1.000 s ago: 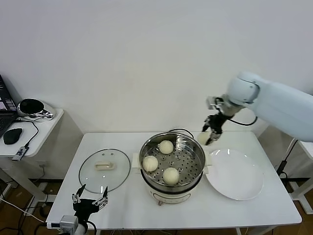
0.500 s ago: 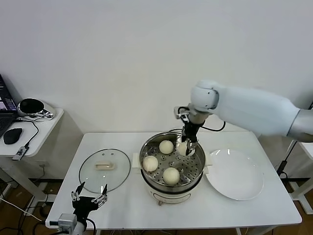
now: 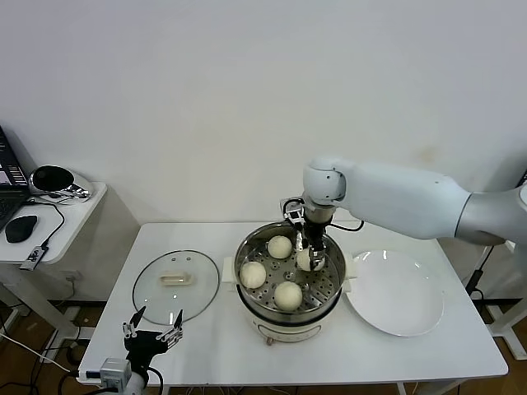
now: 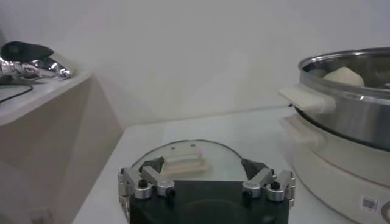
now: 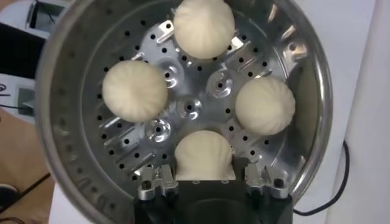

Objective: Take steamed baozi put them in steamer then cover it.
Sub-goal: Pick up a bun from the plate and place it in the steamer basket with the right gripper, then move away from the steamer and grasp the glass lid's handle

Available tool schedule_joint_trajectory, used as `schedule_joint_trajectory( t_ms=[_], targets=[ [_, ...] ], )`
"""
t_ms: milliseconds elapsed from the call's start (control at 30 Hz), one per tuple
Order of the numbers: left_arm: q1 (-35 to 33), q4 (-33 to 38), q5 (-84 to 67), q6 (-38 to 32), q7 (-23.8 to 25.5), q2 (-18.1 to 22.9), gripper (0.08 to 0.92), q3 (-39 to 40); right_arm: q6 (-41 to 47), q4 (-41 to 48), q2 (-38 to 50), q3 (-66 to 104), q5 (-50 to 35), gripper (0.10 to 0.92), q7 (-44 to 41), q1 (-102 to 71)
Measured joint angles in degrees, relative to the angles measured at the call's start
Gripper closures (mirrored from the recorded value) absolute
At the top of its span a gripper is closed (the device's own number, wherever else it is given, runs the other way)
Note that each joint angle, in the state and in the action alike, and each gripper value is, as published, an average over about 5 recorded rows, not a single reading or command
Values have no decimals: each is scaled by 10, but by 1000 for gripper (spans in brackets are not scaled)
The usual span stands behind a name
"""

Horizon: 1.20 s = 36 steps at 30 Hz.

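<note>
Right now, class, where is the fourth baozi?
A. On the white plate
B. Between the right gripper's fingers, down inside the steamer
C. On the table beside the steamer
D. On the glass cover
B: the right gripper holds the fourth baozi between its fingers over the perforated tray of the steamer, where three other buns already sit; the white plate and the cover carry none.

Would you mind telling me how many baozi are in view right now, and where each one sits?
4, all inside the steamer: one baozi at the back, one on the robot's left, one at the front, and the fourth baozi between the right gripper's fingers, low over the tray.
</note>
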<state>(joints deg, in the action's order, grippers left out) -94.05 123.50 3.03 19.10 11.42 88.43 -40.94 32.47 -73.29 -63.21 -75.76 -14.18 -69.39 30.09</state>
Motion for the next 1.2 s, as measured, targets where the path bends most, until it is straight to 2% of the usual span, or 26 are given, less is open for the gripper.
schedule_joint_trajectory(
  t_ms=[233,400,500,833,1200],
  targets=[
    [4,-5,0,0,0,1,177,-2,2,1,0,1,13,429,4,-13],
    [6,-7,0,0,1,2,177,-6,0,0,3,5,14,273,9,-16],
    [9,-7,0,0,4,4,177,-9,0,-5,10,9,13,218,9,-15],
    [17,-11,5,-5,8,7,177,-9,-16,-61,93,79,-23,203,34,-5],
    [5,6,-28,-21,-4,5,177,12,-72,-170,282,297,-126,203,179,-116]
  ],
)
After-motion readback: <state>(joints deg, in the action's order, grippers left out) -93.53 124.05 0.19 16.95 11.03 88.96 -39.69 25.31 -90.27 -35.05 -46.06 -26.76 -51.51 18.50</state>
